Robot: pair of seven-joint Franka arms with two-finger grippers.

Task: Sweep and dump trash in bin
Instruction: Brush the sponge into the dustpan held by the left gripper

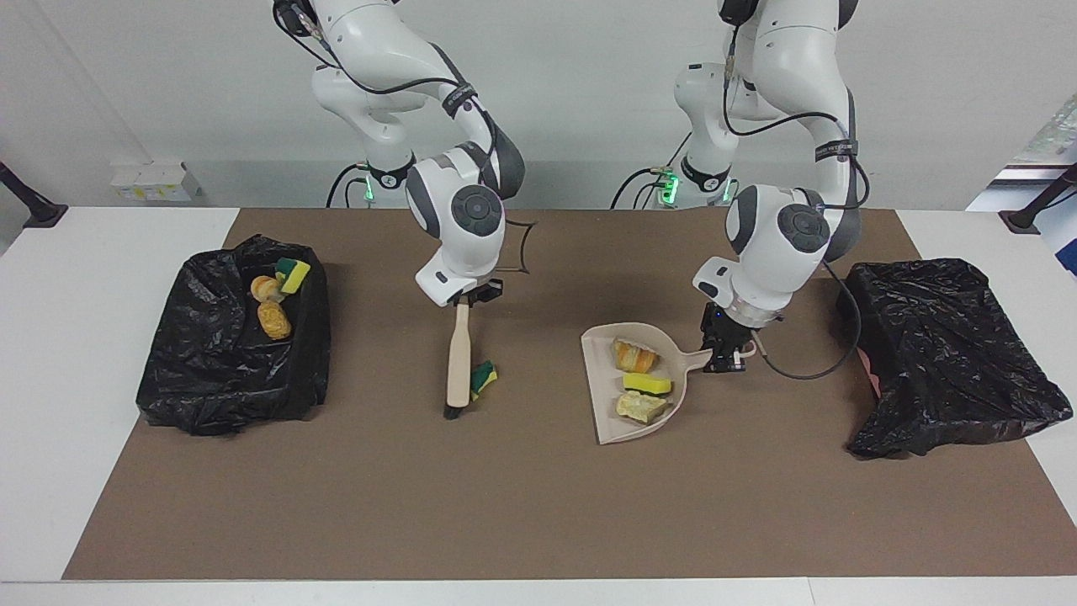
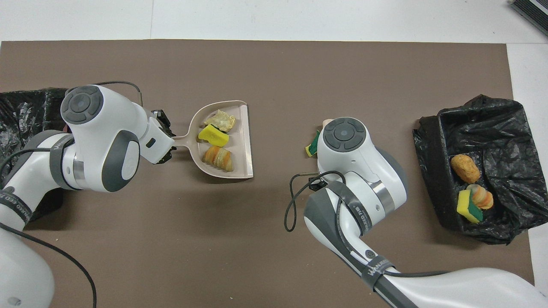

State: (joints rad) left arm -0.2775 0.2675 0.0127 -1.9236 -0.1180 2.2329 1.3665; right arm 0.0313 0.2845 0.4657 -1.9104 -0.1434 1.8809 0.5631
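My right gripper (image 1: 465,296) is shut on the beige handle of the brush (image 1: 458,358), which stands bristles-down on the brown mat. A green-backed yellow sponge scrap (image 1: 483,376) (image 2: 311,146) lies against the bristles, on the side toward the dustpan. My left gripper (image 1: 722,357) (image 2: 166,141) is shut on the handle of the beige dustpan (image 1: 599,417) (image 2: 245,128), which rests flat on the mat. In the pan lie a bread lump (image 1: 633,356), a yellow sponge (image 1: 646,384) and a pale lump (image 1: 639,407). From overhead the right wrist hides its fingers.
A black-bagged bin (image 1: 210,379) (image 2: 505,128) stands at the right arm's end, with two bread lumps (image 2: 464,167) and a green-backed sponge (image 2: 469,206) inside. Another black-bagged bin (image 1: 942,353) (image 2: 25,111) stands at the left arm's end, beside the left arm.
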